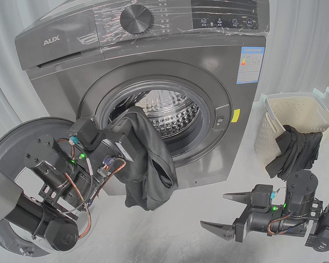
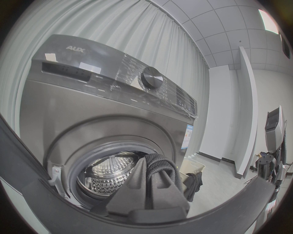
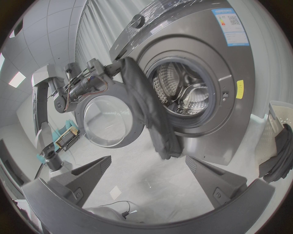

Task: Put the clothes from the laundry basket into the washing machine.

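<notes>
Left gripper (image 2: 151,173), arm raised to the washer (image 1: 202,57), clamps a dark garment (image 1: 152,159); right gripper (image 1: 213,210) hangs low, spread wide, near the basket (image 1: 301,108).

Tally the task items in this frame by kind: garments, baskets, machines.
Dark garments: 2 (garment at the drum mouth, garment on the basket rim)
Laundry basket: 1
Washing machine: 1
Total: 4

The door (image 1: 12,144) stands wide open. A garment (image 1: 152,163) blocks the left of the drum mouth (image 1: 176,116); the right is free.
</notes>
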Tool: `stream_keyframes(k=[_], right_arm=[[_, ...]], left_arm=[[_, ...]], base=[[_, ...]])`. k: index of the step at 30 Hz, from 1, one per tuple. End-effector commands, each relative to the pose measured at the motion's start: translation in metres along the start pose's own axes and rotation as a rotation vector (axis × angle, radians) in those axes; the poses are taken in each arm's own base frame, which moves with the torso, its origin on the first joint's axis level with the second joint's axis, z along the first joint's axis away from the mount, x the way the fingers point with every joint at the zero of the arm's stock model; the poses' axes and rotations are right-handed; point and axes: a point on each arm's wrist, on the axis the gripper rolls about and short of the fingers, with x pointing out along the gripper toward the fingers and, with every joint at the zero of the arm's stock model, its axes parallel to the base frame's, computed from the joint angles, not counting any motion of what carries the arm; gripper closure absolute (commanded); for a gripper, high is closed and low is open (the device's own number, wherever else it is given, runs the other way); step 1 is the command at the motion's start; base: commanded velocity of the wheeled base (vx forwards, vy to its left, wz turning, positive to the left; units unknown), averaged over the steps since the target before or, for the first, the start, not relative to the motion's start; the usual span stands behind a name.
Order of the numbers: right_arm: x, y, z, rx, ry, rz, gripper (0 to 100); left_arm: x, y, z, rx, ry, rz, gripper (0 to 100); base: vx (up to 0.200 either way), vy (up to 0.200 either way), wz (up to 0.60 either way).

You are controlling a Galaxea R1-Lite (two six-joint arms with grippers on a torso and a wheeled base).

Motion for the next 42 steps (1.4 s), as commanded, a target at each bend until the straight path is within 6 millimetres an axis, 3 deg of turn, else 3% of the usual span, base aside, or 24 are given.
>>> stream_keyframes(k=[1, 6, 19, 28, 32, 37, 42], right_arm=[[0.016, 0.008, -0.003, -0.003, -0.001, 0.036, 0], [0.059, -0.001, -0.008, -0.006, -0.037, 0.014, 0], [0.135, -0.035, -0.014, -0.041, -0.158, -0.039, 0], [0.124, -0.037, -0.016, -0.038, -0.131, -0.052, 0], [0.099, -0.026, -0.003, -0.040, -0.123, -0.025, 0], [0.084, -0.011, 0.014, -0.049, -0.157, 0.016, 0], [0.086, -0.030, 0.021, -0.056, -0.188, -0.047, 0]], left_arm=[[0.002, -0.009, -0.012, -0.010, 0.033, -0.025, 100], [0.009, -0.007, -0.008, -0.003, 0.000, -0.024, 100], [0.019, -0.004, 0.000, -0.003, -0.048, -0.025, 100], [0.022, -0.003, -0.005, -0.003, -0.041, -0.019, 100], [0.024, -0.002, -0.015, -0.001, -0.014, -0.014, 100], [0.025, -0.001, -0.020, 0.001, -0.003, -0.013, 100], [0.027, -0.001, -0.014, 0.003, -0.026, -0.013, 100]], base=[[0.000, 0.000, 0.00], [0.000, 0.000, 0.00], [0.000, 0.000, 0.00], [0.000, 0.000, 0.00], [0.000, 0.000, 0.00], [0.000, 0.000, 0.00], [0.000, 0.000, 0.00]])
